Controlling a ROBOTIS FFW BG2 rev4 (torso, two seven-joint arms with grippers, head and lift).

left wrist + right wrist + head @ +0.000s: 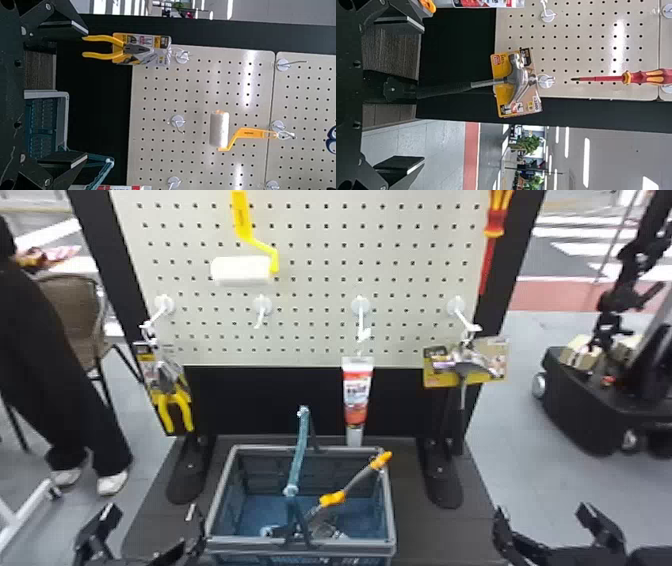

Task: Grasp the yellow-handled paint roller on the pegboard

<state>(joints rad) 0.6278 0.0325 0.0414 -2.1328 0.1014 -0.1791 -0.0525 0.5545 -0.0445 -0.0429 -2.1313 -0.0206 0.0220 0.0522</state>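
The paint roller (250,247) hangs high on the white pegboard (320,280), yellow handle up, white roller sleeve below it. In the left wrist view the paint roller (231,132) hangs from a hook, far ahead of my open left gripper (77,95). My left gripper (132,535) sits low at the bottom left of the head view, beside the basket. At the bottom right my right gripper (550,525) is open too; in its own view the right gripper (413,93) has nothing between its fingers and faces a hammer.
A blue basket (222,495) holding tools stands on the dark table in front of the board. Yellow pliers (170,390), a tube (356,397), a carded hammer (465,365) and a red screwdriver (492,230) hang on hooks. A person stands at far left.
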